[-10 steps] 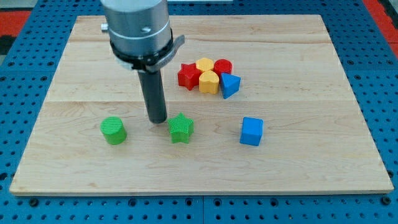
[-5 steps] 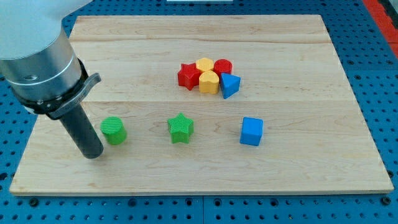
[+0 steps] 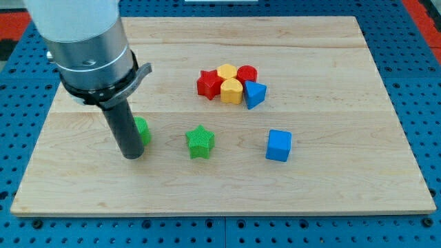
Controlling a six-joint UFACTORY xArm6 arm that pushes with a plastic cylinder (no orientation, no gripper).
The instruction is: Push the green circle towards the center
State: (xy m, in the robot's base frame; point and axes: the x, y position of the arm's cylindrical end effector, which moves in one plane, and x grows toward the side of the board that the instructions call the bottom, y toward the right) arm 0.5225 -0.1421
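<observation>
Rod with no jaws, my tip (image 3: 131, 154) touching green circle (image 3: 142, 130), green star (image 3: 200, 142) near.

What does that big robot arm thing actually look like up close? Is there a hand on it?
No hand. The arm ends in a wide silvery-grey metal cylinder with a darker band and a small side tab. Below it hangs a straight, dark, round rod; my tip is simply its blunt lower end. No cables or markings show. It partly hides the green circle on the wooden board.

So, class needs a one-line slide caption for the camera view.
My tip presses the green circle's left side, green star to its right.
</observation>
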